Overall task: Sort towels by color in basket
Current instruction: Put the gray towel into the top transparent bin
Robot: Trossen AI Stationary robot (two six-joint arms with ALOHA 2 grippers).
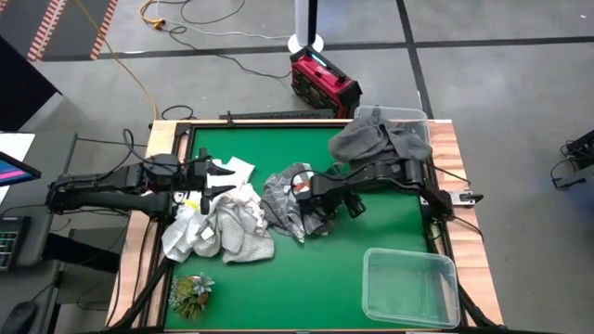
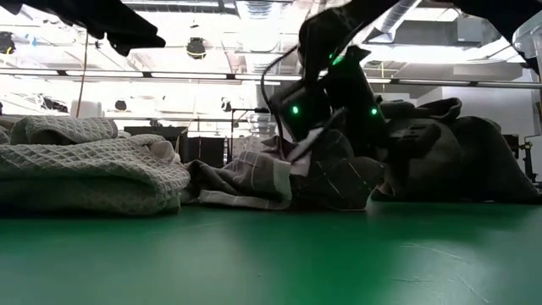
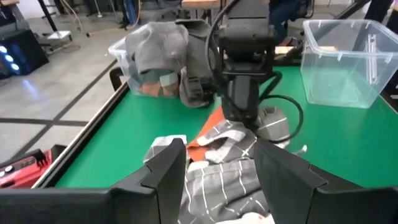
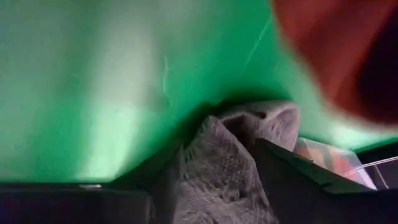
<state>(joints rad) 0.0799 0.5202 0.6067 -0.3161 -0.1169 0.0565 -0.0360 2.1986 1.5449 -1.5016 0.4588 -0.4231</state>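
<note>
A heap of grey-checked towels (image 1: pixel 283 204) lies mid-table with a patch of the rust-orange towel (image 3: pixel 208 127) showing in it. My right gripper (image 1: pixel 303 190) reaches into this heap from the table's right and is closing on grey cloth. White and pale grey towels (image 1: pixel 218 227) lie in a heap toward the left. My left gripper (image 1: pixel 223 178) hovers open over their far part, its fingers (image 3: pixel 165 168) apart and pointing at the checked heap. Dark grey towels (image 1: pixel 380 139) fill and overhang a clear bin (image 1: pixel 415 116) at the far right. My right gripper (image 4: pixel 221 146) is closing on a bunched fold of grey waffle-textured towel (image 4: pixel 214 165) between its two fingers, coming from above and pointing down. The cloth rises in a ridge between the fingers; the rest of the towel lies in the heap on the table (image 2: pixel 279 178).
An empty clear bin (image 1: pixel 445 269) stands at the near right corner. A small green leafy tuft (image 1: pixel 190 292) sits at the near left. Bare green table (image 1: pixel 306 288) lies between them. A raised wooden rim (image 1: pixel 139 241) borders the table.
</note>
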